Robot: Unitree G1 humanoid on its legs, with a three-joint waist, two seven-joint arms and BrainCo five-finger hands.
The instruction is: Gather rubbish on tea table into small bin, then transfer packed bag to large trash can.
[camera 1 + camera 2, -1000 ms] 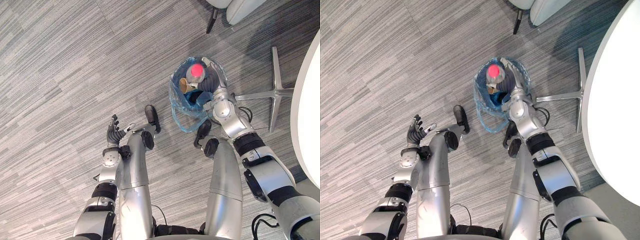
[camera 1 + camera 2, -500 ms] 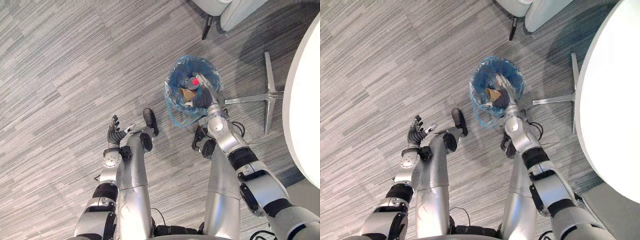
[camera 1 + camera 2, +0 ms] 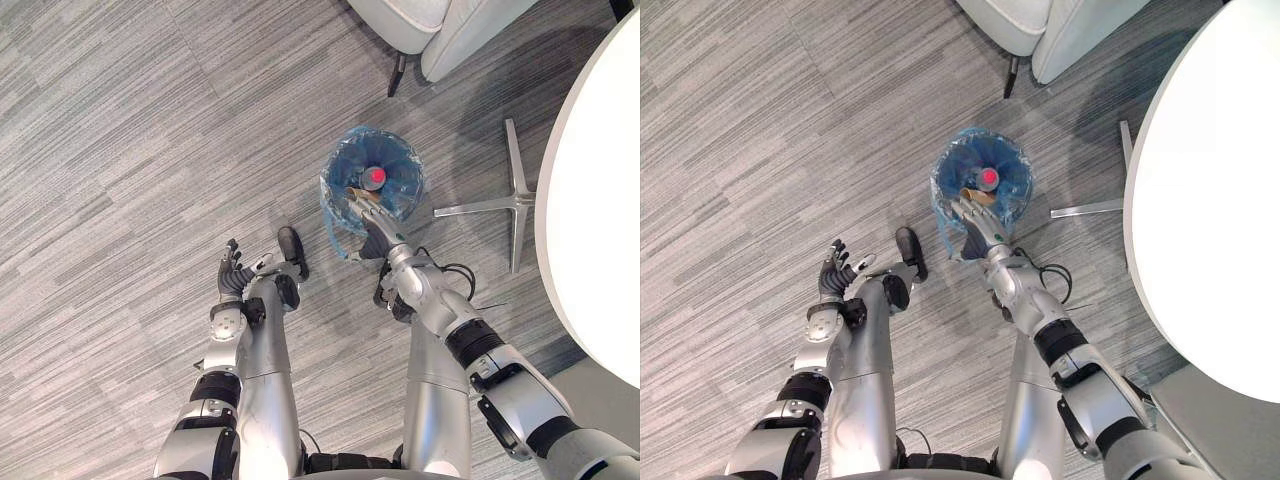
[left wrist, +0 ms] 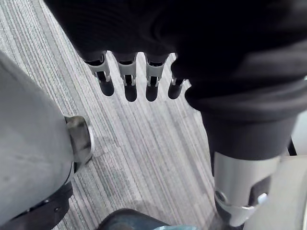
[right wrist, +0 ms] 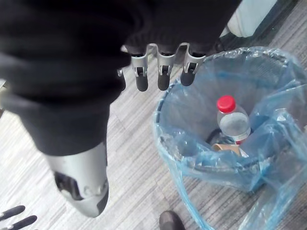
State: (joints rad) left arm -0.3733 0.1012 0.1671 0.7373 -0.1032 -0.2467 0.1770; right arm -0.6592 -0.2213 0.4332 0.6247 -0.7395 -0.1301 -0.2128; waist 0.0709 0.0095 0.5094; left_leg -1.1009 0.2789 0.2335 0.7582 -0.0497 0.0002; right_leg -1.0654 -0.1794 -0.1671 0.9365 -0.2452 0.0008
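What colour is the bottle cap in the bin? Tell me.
The cap is red; right wrist view shows it best.

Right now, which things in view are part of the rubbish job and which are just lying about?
Job: blue-bagged small bin; red-capped bottle and paper cup inside it; right hand open by its rim; left hand idle.
Lying about: white table; silver star-shaped base; pale armchair.

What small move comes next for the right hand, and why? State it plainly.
Probably lower the right hand to the near rim of the blue bag and pinch its loose plastic: the hand hovers open there, and the bottle already sits inside the bag.
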